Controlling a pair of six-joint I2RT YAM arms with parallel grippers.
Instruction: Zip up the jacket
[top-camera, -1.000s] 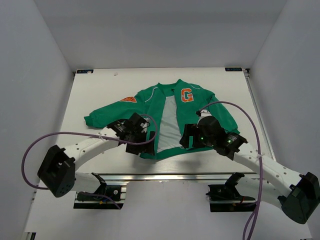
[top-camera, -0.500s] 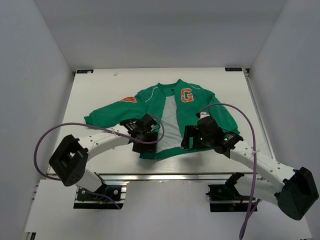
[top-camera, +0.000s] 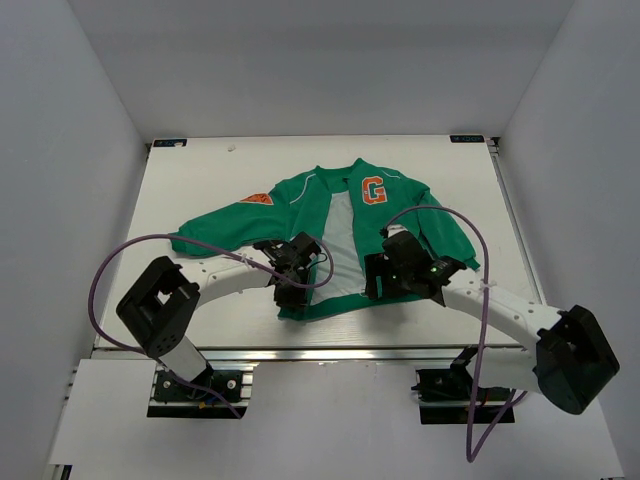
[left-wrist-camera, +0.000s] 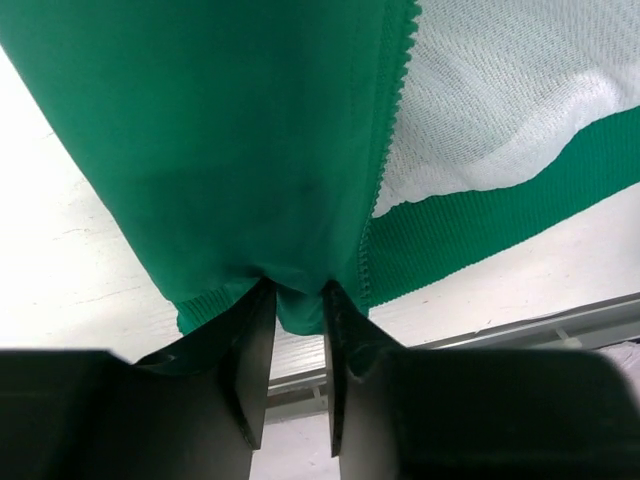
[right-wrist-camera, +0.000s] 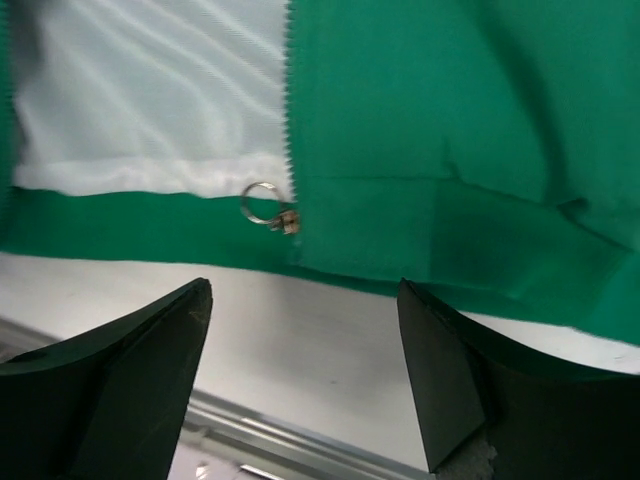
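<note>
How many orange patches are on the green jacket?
2. An orange letter G on the chest of the jacket, and an orange triangle patch on the sleeve stretched out to the left. More might hide underneath.

Only one legible mark: a large orange capital G (top-camera: 374, 190), on the chest of the green jacket (top-camera: 300, 205), on the front panel nearer the right arm, seen from the top camera. Orange triangular patch (top-camera: 258, 199) on the spread sleeve: too small to make out any wording. Small dark tag (top-camera: 170, 143) at the far left corner of the counter (top-camera: 200, 170), another (top-camera: 466, 138) at the far right corner: both unreadable. Nothing legible in either wrist view.
</note>
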